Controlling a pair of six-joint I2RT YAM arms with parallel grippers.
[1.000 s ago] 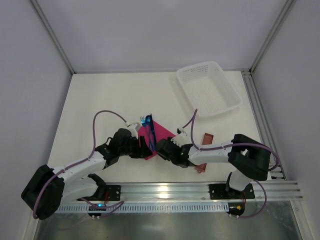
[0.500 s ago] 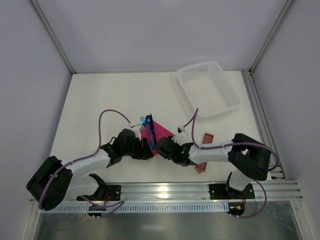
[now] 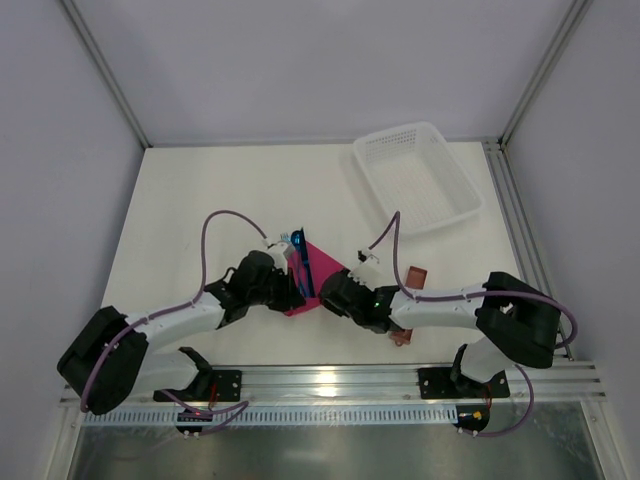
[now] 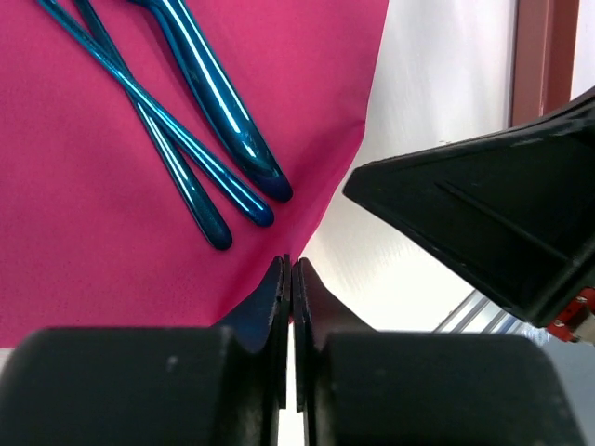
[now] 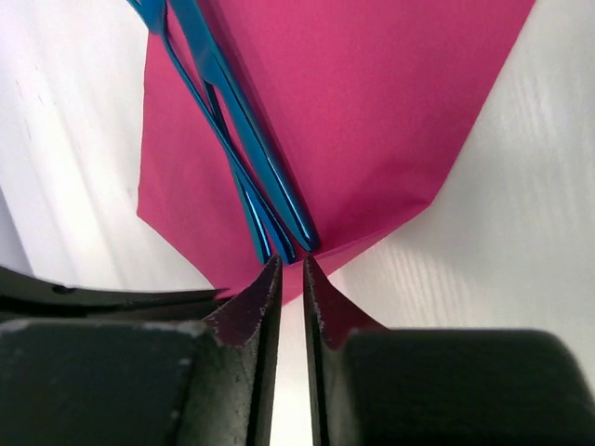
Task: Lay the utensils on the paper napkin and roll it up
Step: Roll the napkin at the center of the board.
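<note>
The magenta paper napkin (image 3: 326, 264) lies in front of both arms, flat but for its near edge, which is bent up at the grippers. Three slim blue utensils (image 3: 298, 256) rest on it side by side, handles toward me, and show clearly in the left wrist view (image 4: 214, 121). My left gripper (image 4: 290, 265) is shut, its tips pinched together on the paper napkin's (image 4: 93, 232) near edge, just below the handle ends. My right gripper (image 5: 291, 262) stands a narrow slit open, tips over the near corner of the paper napkin (image 5: 372, 111), right behind the utensils' (image 5: 251, 177) handle ends, with nothing gripped. The two grippers almost touch.
A white mesh basket (image 3: 415, 175) stands at the back right. A reddish-brown oblong sleeve (image 3: 413, 276) lies under the right forearm, also seen at the upper right in the left wrist view (image 4: 544, 56). The right gripper's black body (image 4: 483, 214) crowds the left one.
My left gripper has slid right onto the napkin's near edge and closed from half open. My right gripper's jaws have parted slightly. The napkin and utensils stay in place.
</note>
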